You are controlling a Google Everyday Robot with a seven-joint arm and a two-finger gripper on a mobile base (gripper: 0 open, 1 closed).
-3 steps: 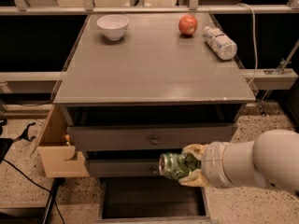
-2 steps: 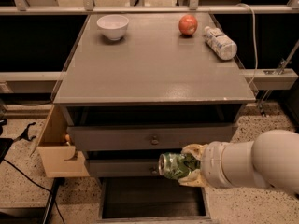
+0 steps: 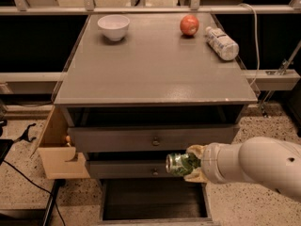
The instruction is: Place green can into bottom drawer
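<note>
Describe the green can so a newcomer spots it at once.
Start at the grey cabinet and drop to its drawer fronts. At the lower right the gripper is shut on the green can, held sideways above the open bottom drawer. Unlike the clear bottle on top, it is green with a silver end.

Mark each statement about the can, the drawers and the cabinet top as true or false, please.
1. The gripper holds the green can in front of the drawers. True.
2. The bottom drawer is closed. False: it is pulled open, with its dark inside showing.
3. The green can lies inside the bottom drawer. False: it is above the drawer, in the gripper.
4. The plastic bottle lies on its side on the cabinet top. True.
</note>
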